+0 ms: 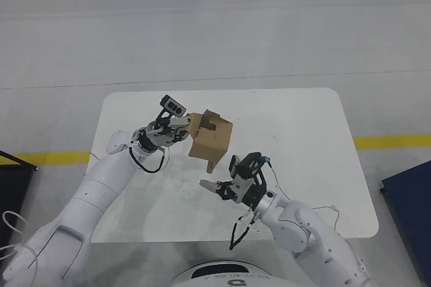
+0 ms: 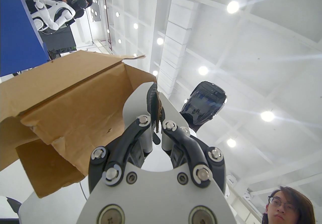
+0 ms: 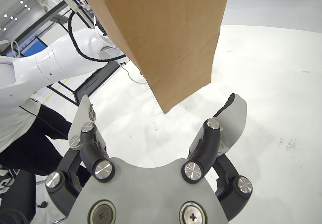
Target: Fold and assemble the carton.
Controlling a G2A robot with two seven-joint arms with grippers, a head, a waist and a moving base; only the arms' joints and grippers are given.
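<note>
Brown cardboard carton [image 1: 210,135], part-folded with loose flaps, sits just left of the middle of the top view, over the white rounded-corner table [image 1: 309,143]. My left pincer [image 1: 181,128] comes in from the left of that frame and is clamped on the carton's left edge. In my left wrist view its two metal fingers [image 2: 135,109] are pressed together with a strip of cardboard pinched between them, and the open inside of the carton spreads out beside them. My right pincer [image 1: 223,178] is just below the carton in the top view, jaws spread wide and holding nothing. In my right wrist view a flat side of the carton ends in a flap whose corner points toward the gap between those spread fingers [image 3: 236,114], without touching them. I think the carton is lifted clear of the tabletop, though the angle leaves me unsure
</note>
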